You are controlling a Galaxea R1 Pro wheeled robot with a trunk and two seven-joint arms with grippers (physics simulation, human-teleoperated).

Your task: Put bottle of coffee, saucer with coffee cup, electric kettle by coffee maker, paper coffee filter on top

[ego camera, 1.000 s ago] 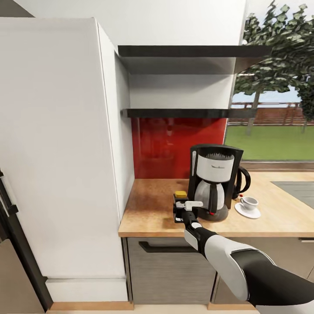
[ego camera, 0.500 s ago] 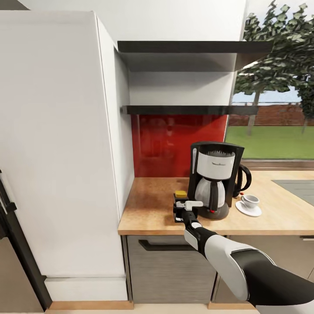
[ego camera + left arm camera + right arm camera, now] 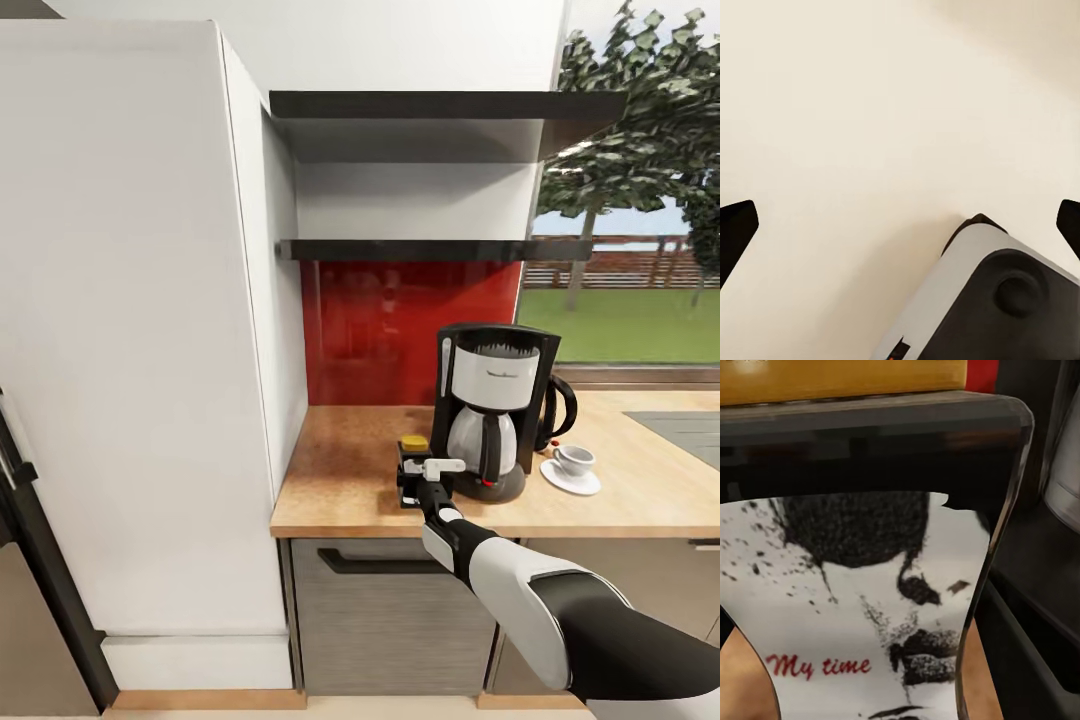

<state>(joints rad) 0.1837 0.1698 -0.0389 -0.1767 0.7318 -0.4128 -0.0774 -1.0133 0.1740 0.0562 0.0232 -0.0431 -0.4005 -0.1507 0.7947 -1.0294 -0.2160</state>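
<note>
Right beside the coffee maker, on its left, the bottle of coffee stands upright on the wooden countertop, its yellow cap showing just above the right gripper. That gripper is open around the bottle's body; in the right wrist view the bottle's white label, printed "My time" in red under a black splatter design, sits very close to the camera, with the yellow cap at the frame's upper edge.

The right arm reaches forward and to the left from the lower right of the head view, forearm nearly level, wrist over the counter's front edge. The left gripper's dark fingertips sit at opposite edges of the left wrist view, spread wide with nothing between them, over a pale floor and a grey part of the robot's base.

Behind the coffee maker on its right stands the black electric kettle, and the coffee cup rests on the saucer just to the right. Open counter lies left of the bottle, up to the tall white cabinet. Two dark shelves hang above a red backsplash.
</note>
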